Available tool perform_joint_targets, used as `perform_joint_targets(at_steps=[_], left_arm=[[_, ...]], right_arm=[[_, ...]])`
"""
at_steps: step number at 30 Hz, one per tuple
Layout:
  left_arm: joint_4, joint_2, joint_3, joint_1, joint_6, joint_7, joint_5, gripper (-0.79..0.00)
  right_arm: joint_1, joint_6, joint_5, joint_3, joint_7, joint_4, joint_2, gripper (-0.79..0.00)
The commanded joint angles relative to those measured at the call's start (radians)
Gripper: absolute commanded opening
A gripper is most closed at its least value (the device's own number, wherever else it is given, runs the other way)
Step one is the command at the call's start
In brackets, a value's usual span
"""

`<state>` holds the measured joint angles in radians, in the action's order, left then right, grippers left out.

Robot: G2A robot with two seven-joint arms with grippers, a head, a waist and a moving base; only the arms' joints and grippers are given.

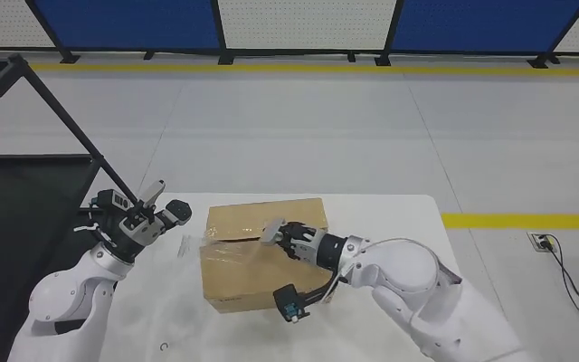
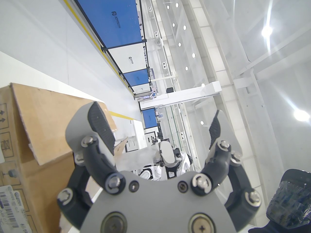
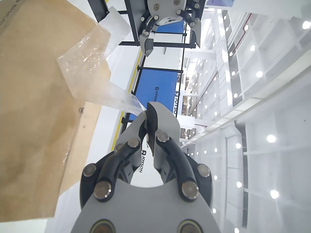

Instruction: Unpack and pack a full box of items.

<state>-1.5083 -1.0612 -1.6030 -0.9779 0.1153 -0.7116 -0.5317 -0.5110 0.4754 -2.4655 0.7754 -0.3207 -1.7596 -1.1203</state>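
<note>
Blue and white partition panels are lining the far side of a pale factory floor, and in front of them a white bench is carrying a brown cardboard box near its middle. The box is lying flat with its top facing up. Its long axis is running side to side across the bench, turned slightly askew, and the seam between its top flaps is following that same line.

The right gripper is hovering over the seam towards the box's right end. Its fingers are pinched fully together on the end of a strip of clear plastic tape. The strip is stretching taut from the pads back to the box top, where more film is clinging to the cardboard. The left gripper is hanging just beside the box's left end with its fingers spread wide and nothing between them. It is raised and not touching the box.

Judging by this, the unpacking is at its opening step, with the sealing tape being stripped so the flaps can be opened. The next move is probably a steady upward pull on the tape, lifting the near flap open. The free gripper may need to brace the box, since it could slide or lift, and the thin strip could tear or slip from the pads.
</note>
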Motion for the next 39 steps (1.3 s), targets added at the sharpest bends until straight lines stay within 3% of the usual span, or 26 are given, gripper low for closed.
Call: perform_joint_targets(at_steps=[1,8,15,39], left_arm=[[0.0,0.0,0.0,0.0,0.0,0.0,0.0,0.0],[0.0,0.0,0.0,0.0,0.0,0.0,0.0,0.0],[0.0,0.0,0.0,0.0,0.0,0.0,0.0,0.0],[0.0,0.0,0.0,0.0,0.0,0.0,0.0,0.0]], right_arm=[[0.035,0.0,0.001,-0.021,0.002,0.017,-0.012,-0.785],[0.127,-0.005,0.025,-0.081,0.005,0.08,-0.056,-0.785],[0.149,-0.034,0.036,-0.097,-0.001,0.098,-0.079,-0.785],[0.051,-0.024,-0.046,0.002,0.006,-0.082,-0.067,-0.785]])
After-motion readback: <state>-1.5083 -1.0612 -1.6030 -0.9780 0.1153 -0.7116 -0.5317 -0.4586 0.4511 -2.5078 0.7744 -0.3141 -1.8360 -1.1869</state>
